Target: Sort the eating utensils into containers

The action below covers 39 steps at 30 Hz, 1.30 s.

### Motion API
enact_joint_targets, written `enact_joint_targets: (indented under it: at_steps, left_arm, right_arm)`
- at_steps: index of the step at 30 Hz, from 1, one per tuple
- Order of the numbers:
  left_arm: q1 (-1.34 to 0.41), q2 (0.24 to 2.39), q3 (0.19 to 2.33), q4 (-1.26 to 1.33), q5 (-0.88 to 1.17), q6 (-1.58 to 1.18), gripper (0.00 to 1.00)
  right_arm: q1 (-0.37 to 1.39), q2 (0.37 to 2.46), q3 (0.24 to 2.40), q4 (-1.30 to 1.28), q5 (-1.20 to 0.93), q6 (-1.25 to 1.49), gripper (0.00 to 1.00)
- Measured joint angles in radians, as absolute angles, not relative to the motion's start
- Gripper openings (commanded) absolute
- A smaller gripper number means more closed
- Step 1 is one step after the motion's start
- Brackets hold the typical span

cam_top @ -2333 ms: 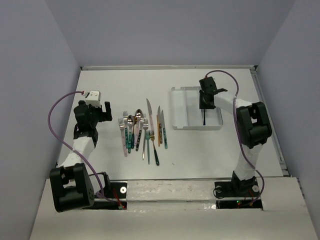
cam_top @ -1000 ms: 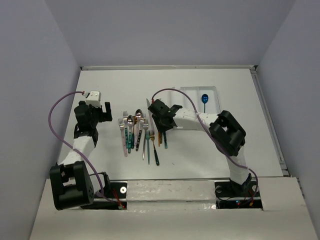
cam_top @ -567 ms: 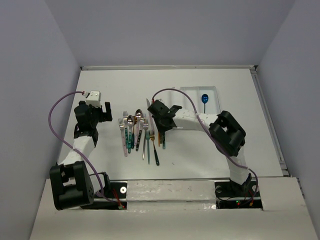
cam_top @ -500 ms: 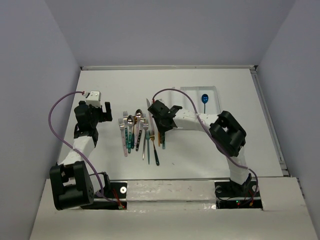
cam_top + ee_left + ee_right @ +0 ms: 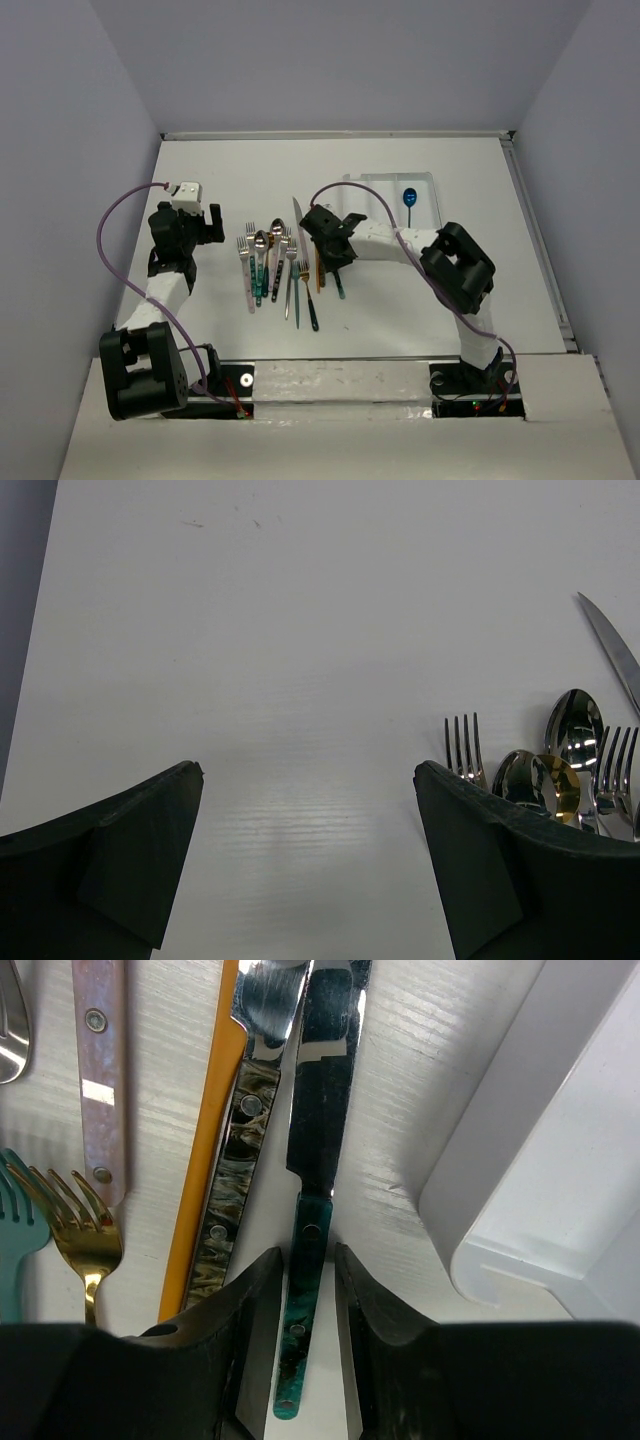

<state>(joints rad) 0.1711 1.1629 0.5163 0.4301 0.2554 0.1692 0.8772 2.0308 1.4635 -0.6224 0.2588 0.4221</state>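
Note:
The utensils (image 5: 272, 262) lie in a row at the table's middle: forks, spoons and knives, silver or with coloured handles. My right gripper (image 5: 335, 256) is at the row's right end. In the right wrist view its jaws (image 5: 308, 1260) are part open around the handle of a teal-handled knife (image 5: 318, 1110), which lies slanted (image 5: 340, 283). An orange-handled (image 5: 205, 1150) and a marbled-handled knife (image 5: 235, 1160) lie just left of it. The white tray (image 5: 385, 181) holds a blue spoon (image 5: 408, 196) in its right compartment. My left gripper (image 5: 205, 224) is open and empty (image 5: 308, 770), left of the row.
The tray's near corner (image 5: 560, 1160) stands close to the right of the teal-handled knife. A gold fork (image 5: 85, 1240) and a pink handle (image 5: 98, 1070) lie further left. Forks and spoons (image 5: 560, 765) show at the right of the left wrist view.
My right arm has come from the tray, leaving the blue spoon there, over to the utensil row. Its jaws are now part open around the teal-handled knife, which has swung slightly to the right.

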Motion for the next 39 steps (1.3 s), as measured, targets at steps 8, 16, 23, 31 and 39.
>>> enact_joint_targets:
  at_steps: [8, 16, 23, 31, 39]
  left_arm:
    - [0.171, 1.162, 0.516, 0.430, 0.255, 0.169, 0.99]
    - [0.171, 1.162, 0.516, 0.430, 0.255, 0.169, 0.99]
    - [0.171, 1.162, 0.516, 0.430, 0.254, 0.169, 0.99]
    - [0.171, 1.161, 0.516, 0.431, 0.254, 0.169, 0.99]
    - [0.171, 1.157, 0.516, 0.431, 0.254, 0.169, 0.99]
  right_arm:
    - [0.877, 2.045, 1.479, -0.622, 0.255, 0.420, 0.18]
    - [0.877, 2.053, 1.494, -0.629, 0.262, 0.426, 0.00]
    - [0.876, 2.065, 1.544, -0.646, 0.284, 0.413, 0.00]
    - [0.794, 1.885, 1.576, -0.572, 0.331, 0.340, 0.00]
    - [0.483, 1.754, 1.521, -0.438, 0.398, 0.304, 0.00]
